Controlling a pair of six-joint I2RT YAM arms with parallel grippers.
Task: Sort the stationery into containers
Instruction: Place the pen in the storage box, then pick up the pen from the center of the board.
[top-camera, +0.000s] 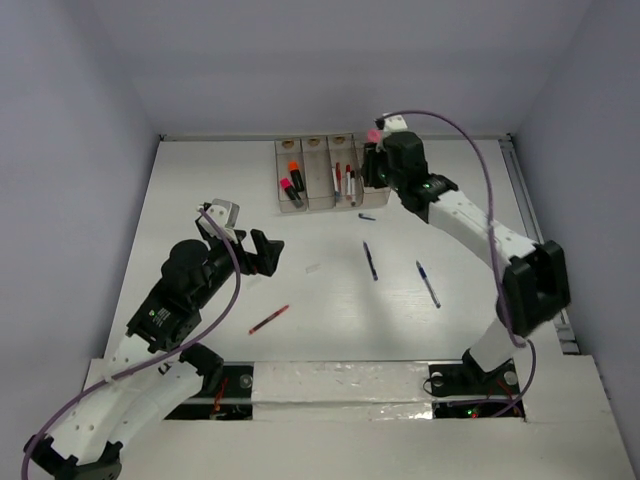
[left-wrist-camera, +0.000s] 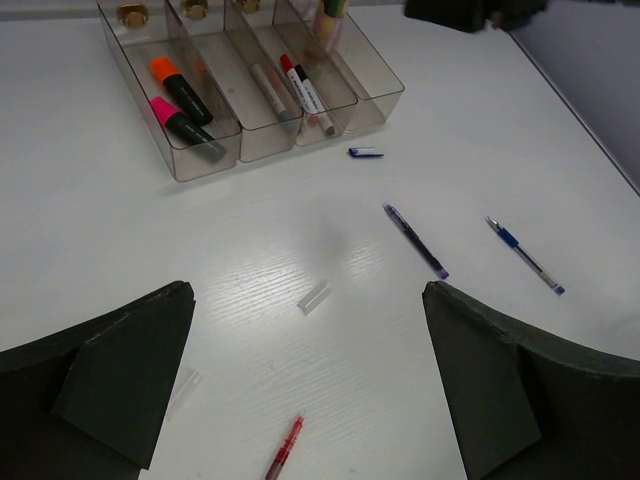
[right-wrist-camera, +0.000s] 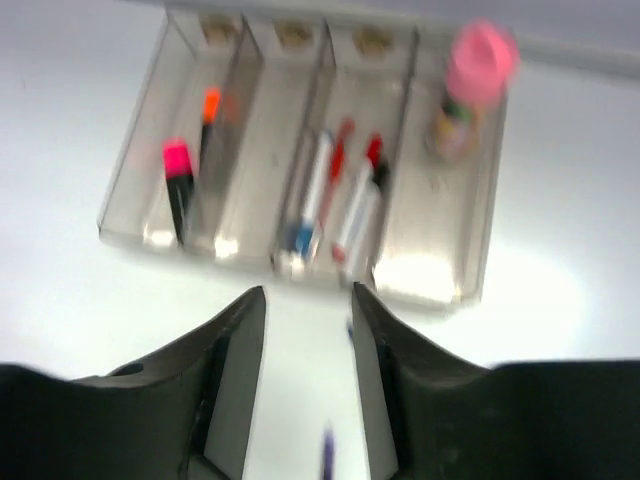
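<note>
The row of four clear, brownish bins (top-camera: 315, 185) is sitting at the far side of the white surface (top-camera: 200, 200), close to the back wall. The leftmost bin is holding an orange-capped highlighter (left-wrist-camera: 178, 88) and a pink-capped highlighter (left-wrist-camera: 180, 125) side by side. The third bin from the left is holding a white marker (left-wrist-camera: 308, 95) with a red cap, and thin pens (right-wrist-camera: 312, 190) are lying beside it, too blurred to count. A pink-capped glue stick (right-wrist-camera: 470, 85) is standing upright at the far end of the rightmost bin.

The right pincer (right-wrist-camera: 308, 290) is hovering over the right end of the row. Its fingers are standing partly apart with nothing between them.

A small blue cap (left-wrist-camera: 365, 152) is lying on the surface just in front of the bins. Nearer the arms, a dark blue pen (left-wrist-camera: 415, 240) and a lighter blue pen (left-wrist-camera: 525, 255) are lying apart from each other. A red pen (top-camera: 268, 319) is lying left of them, closest to the arm bases.

The left pincer (left-wrist-camera: 306, 290) is hovering over the left middle of the surface, well apart from the bins. It is spread wide and gripping nothing. A small clear cap (left-wrist-camera: 314, 297) is lying on the surface below the gap between its fingers.
</note>
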